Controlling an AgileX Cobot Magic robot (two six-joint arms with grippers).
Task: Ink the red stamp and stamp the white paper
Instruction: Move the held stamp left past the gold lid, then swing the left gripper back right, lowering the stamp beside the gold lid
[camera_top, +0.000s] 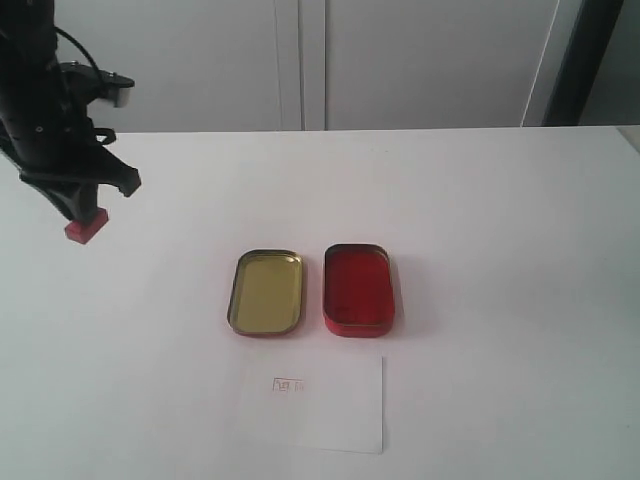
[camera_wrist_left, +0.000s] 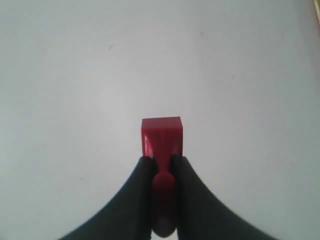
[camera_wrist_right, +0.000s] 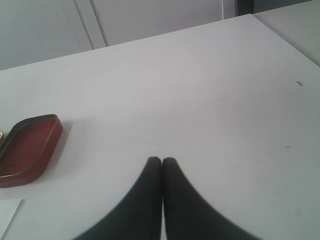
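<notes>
The red stamp (camera_top: 86, 226) hangs at the far left of the table, block base down, with my left gripper (camera_top: 84, 206) shut on its knob handle. In the left wrist view the stamp (camera_wrist_left: 161, 137) sticks out past the black fingers (camera_wrist_left: 145, 175) over bare tabletop. The white paper (camera_top: 325, 402) lies near the front edge and bears a small red imprint (camera_top: 288, 384). Behind the paper sits the open red ink tin (camera_top: 357, 288). My right gripper (camera_wrist_right: 161, 161) is shut and empty above the table, with the ink tin (camera_wrist_right: 27, 147) off to one side; this gripper is outside the exterior view.
The tin's gold-lined lid (camera_top: 267, 291) lies open beside the ink tin, on its left. White cabinet doors (camera_top: 300, 60) stand behind the table's far edge. A corner of the paper (camera_wrist_right: 7, 217) shows in the right wrist view.
</notes>
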